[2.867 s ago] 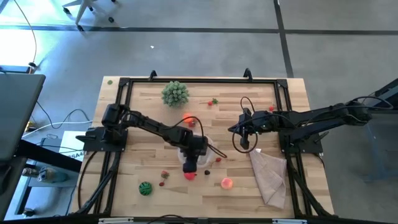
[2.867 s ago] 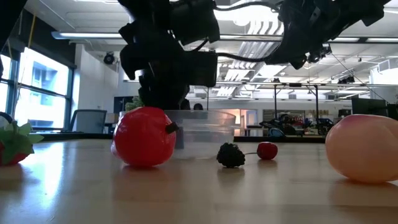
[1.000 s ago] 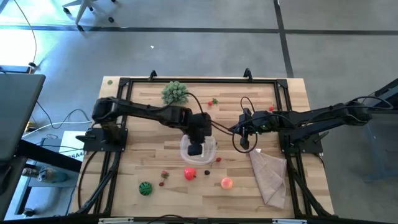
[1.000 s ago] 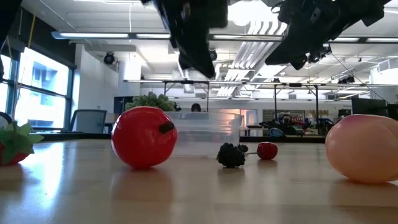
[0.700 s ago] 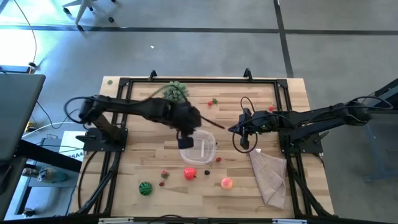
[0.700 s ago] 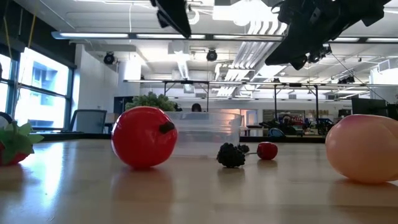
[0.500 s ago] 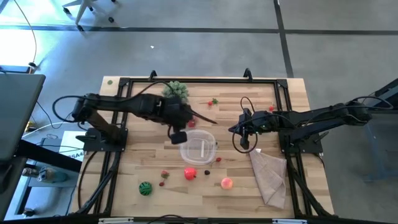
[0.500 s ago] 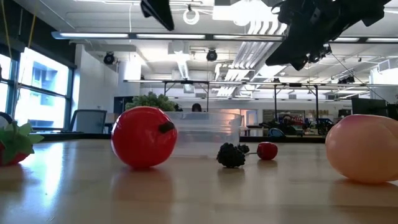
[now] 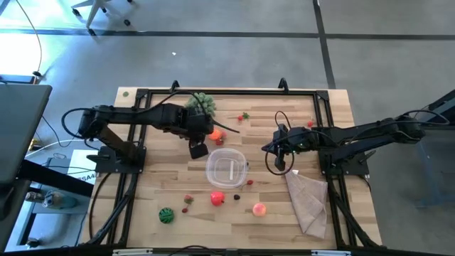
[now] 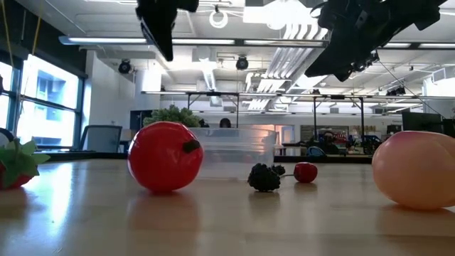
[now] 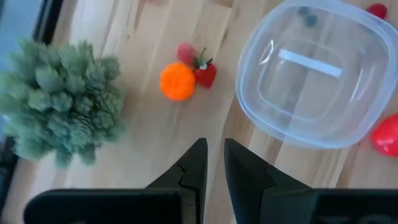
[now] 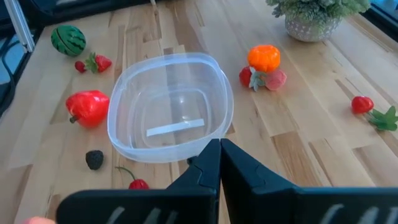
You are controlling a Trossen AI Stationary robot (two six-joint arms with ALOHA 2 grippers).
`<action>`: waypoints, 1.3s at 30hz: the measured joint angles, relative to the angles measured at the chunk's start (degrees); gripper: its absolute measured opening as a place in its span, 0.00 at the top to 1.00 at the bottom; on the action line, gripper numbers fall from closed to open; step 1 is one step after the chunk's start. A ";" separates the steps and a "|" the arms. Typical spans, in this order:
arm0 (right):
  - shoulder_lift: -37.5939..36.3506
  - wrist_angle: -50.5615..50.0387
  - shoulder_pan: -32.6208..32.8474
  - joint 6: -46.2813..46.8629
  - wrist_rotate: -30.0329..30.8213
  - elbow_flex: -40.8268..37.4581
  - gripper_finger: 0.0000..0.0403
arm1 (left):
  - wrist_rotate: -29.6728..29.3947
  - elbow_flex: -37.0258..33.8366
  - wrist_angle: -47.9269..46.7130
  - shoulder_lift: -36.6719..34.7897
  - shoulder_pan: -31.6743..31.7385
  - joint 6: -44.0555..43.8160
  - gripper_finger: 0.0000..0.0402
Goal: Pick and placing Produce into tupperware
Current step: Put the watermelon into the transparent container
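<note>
The clear tupperware (image 9: 227,169) stands mid-table with nothing in it; a white strip shows on its bottom. Produce lies loose on the wood. An orange piece (image 11: 177,81) touches a strawberry (image 11: 205,73). Toward the near edge are a red apple-like piece (image 9: 217,199), a peach (image 9: 259,209), a small watermelon (image 9: 166,215), a blackberry (image 10: 264,178) and a cherry (image 10: 306,171). My left gripper (image 11: 211,165) hangs slightly open and empty above the table, left of the tupperware and near the orange piece. My right gripper (image 12: 219,155) waits shut and empty, raised to the right of the tupperware.
A bushy grey-green plant (image 9: 201,103) stands at the far edge, close to my left arm. A tan cloth (image 9: 307,199) lies at the near right. A small red piece with green leaves (image 9: 244,115) lies far of centre. A black frame borders the table.
My left gripper has risen from over the tupperware and swung toward the table's left and far edges, ending beside the orange piece. It has tipped to point more steeply down. It has stayed slightly open and carries nothing. The tupperware has shifted a little, and a second dark berry now shows beside it.
</note>
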 joint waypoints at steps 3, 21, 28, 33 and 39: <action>0.00 -0.38 -0.01 0.00 0.00 -0.02 1.00 | 0.61 -5.43 1.90 -1.58 0.01 -1.16 0.88; -0.03 1.32 -0.02 -3.46 -0.08 -0.02 1.00 | 2.00 -34.96 16.59 -27.67 -22.53 -15.73 0.88; -2.91 1.44 -0.02 -5.96 -1.37 -0.02 1.00 | 1.28 -41.82 22.82 -34.35 -30.52 -17.07 0.88; -6.58 -0.80 -0.02 -8.86 -2.08 -0.04 1.00 | -1.53 -42.12 23.79 -34.47 -33.19 -16.89 0.88; -13.60 -4.16 0.00 -9.97 -4.57 -0.04 1.00 | -1.58 -42.12 23.98 -34.28 -33.04 -16.46 0.88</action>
